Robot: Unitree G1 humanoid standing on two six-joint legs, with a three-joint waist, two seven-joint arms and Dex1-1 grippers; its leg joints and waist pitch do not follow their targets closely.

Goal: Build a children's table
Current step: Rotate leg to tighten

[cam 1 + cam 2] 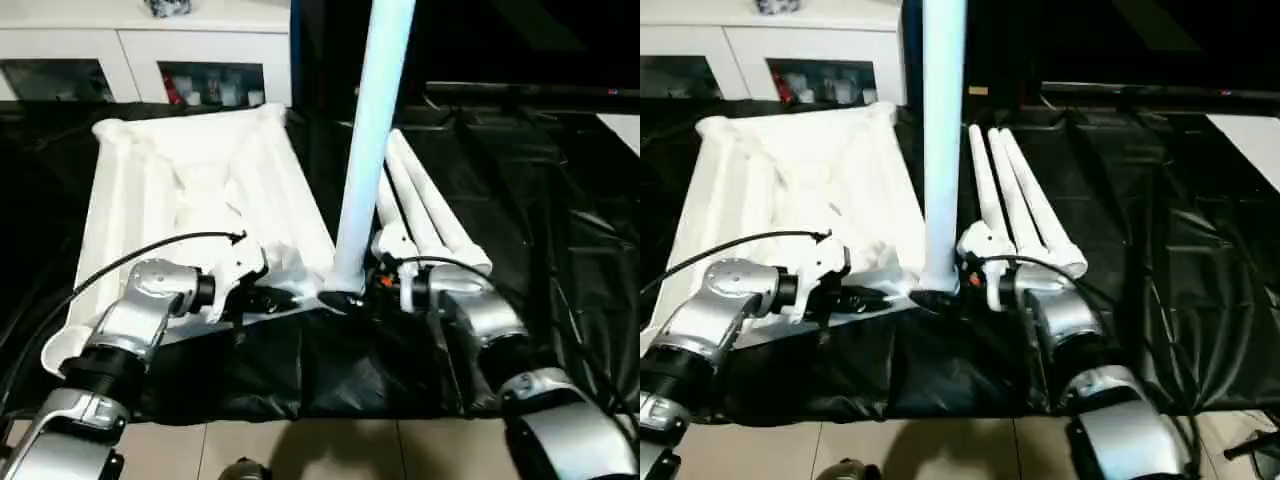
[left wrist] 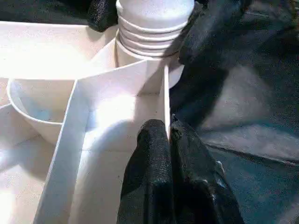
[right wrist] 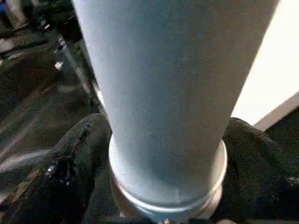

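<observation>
The left gripper pinches a thin rib of the upturned tabletop, probably to steady it. The right gripper stands wide around the upright leg at its corner socket. Beyond, three spare legs lie together on the black sheet.

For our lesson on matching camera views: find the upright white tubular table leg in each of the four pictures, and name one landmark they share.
Left eye view: upright white tubular table leg, centre, running from the top edge down.
Right eye view: left of centre.
Left wrist view: its ribbed end in the corner socket, upper middle.
Right wrist view: fills the middle.
Shared landmark: white plastic ribbed tabletop, whose near corner carries the leg.
</observation>
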